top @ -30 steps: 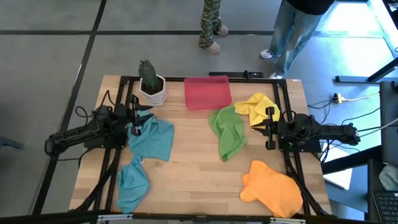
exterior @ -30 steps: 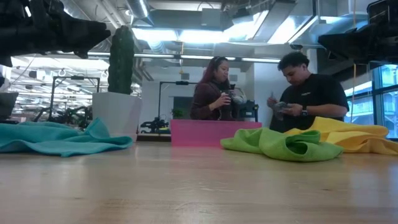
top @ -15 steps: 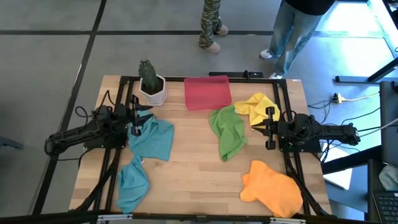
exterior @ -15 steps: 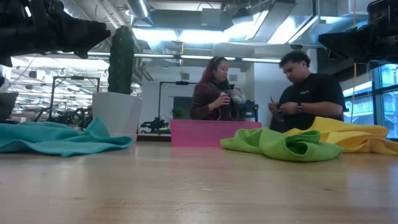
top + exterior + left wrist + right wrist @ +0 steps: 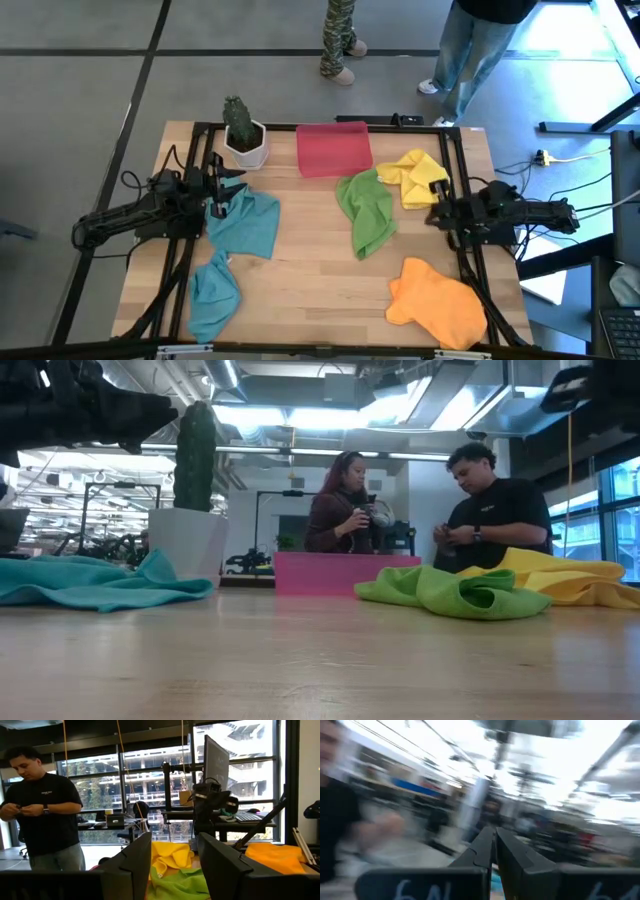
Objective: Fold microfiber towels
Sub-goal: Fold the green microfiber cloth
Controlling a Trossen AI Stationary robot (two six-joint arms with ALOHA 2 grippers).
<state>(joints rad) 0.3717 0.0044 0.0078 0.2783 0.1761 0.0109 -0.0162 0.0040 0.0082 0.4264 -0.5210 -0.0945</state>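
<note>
Towels lie unmoved; right pincer (image 5: 437, 214) has swung, empty.

Two dark, near-black jointed arms, one at the table's left edge and one at its right edge, each built of slim tubular links with bulkier joint housings and thin black cables looping beside them. Left gripper (image 5: 175, 865): two flat, wedge-shaped matte black fingers. Right gripper (image 5: 494, 851): two narrow black fingers with stepped inner edges on a dark base bearing pale markings.
</note>
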